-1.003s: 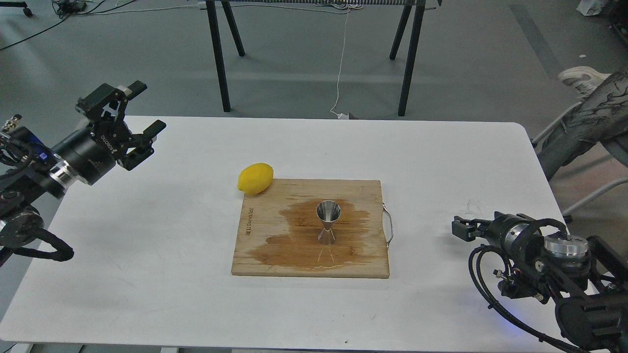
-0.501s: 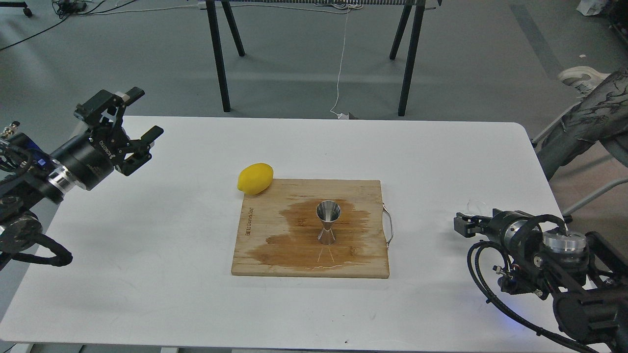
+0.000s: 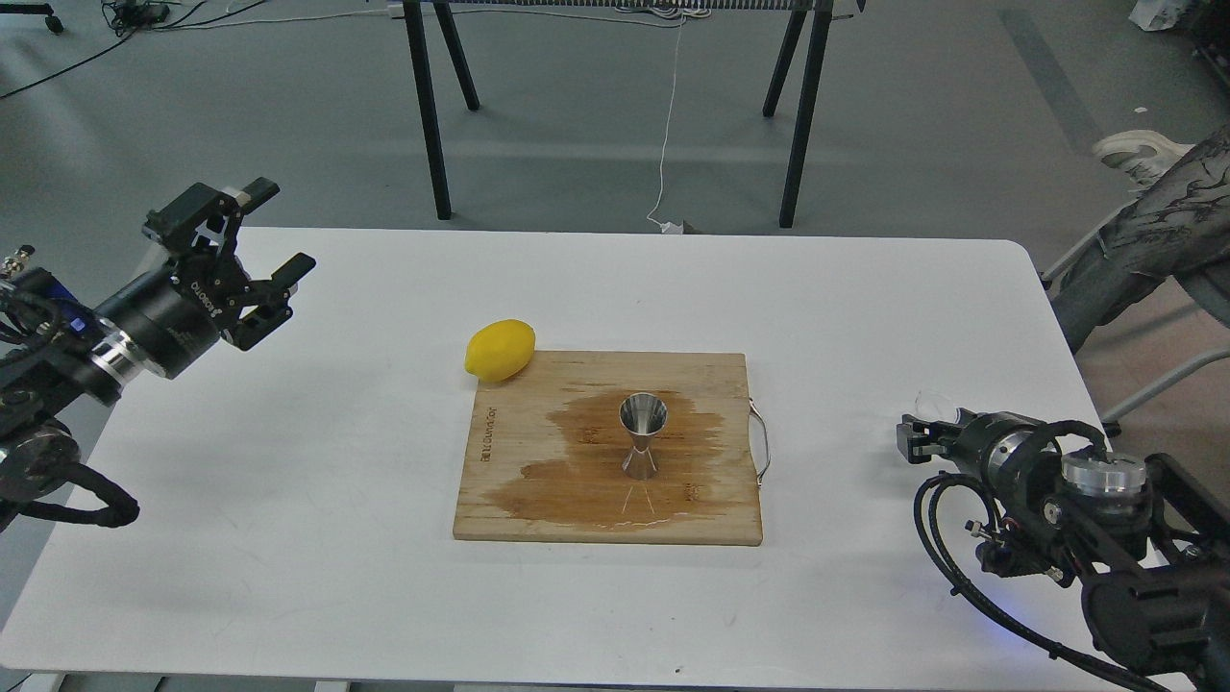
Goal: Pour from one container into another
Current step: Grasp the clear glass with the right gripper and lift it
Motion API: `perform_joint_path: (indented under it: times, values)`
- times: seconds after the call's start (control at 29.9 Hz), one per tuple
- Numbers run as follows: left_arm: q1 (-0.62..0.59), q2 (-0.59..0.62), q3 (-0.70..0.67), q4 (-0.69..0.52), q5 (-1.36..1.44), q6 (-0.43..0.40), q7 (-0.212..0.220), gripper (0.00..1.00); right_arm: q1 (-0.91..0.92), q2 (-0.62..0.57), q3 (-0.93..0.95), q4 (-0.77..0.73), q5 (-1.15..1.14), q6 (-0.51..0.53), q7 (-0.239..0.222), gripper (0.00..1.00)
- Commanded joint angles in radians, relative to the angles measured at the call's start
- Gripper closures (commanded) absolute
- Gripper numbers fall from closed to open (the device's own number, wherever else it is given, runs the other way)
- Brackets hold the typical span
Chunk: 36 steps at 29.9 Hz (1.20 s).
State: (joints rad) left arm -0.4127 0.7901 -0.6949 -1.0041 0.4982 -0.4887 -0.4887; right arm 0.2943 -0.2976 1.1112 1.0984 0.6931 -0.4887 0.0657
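The shiny steel hourglass jigger stands upright in the middle of a wooden cutting board, on a dark wet stain. The small clear cup shows only faintly on the white table near the right edge, just behind the tip of my right gripper. That gripper is low, dark and seen from the side, and its fingers cannot be told apart. My left gripper hovers over the table's far left corner, open with nothing between its fingers, well away from the board.
A yellow lemon lies against the board's far left corner. A metal handle sticks out of the board's right side. The white table ends close to both arms. Black trestle legs stand behind it.
My left gripper has drifted slightly left and down, still open. My right gripper has pulled back a little to the right. The jigger, cup and lemon have not moved.
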Motion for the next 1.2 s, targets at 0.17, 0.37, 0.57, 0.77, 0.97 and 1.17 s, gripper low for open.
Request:
perform_joint_path:
  times: [0.17,0.37,0.57,0.77,0.97,1.17]
  values:
    - [0.002,0.000,0.000,0.002,0.000,0.000,0.000,0.05,-0.001,0.003,-0.001,0.003,-0.024,0.000,-0.003,0.49]
    - [0.002,0.000,0.000,0.002,0.000,0.000,0.000,0.05,0.000,0.002,-0.001,0.008,-0.026,0.000,-0.001,0.51]
    - [0.002,0.000,0.000,0.004,0.000,0.000,0.000,0.05,0.002,0.002,-0.001,0.014,-0.027,0.000,0.000,0.52]
    - [0.002,-0.002,0.000,0.010,0.000,0.000,0.000,0.05,0.006,0.002,-0.001,0.035,-0.033,0.000,0.002,0.52]
    - [0.002,-0.003,0.000,0.010,0.000,0.000,0.000,0.05,0.023,-0.012,-0.001,0.188,-0.124,0.000,-0.001,0.53]
    - [0.002,-0.003,0.002,0.010,0.000,0.000,0.000,0.05,0.095,-0.084,-0.052,0.371,-0.262,0.000,-0.032,0.52]
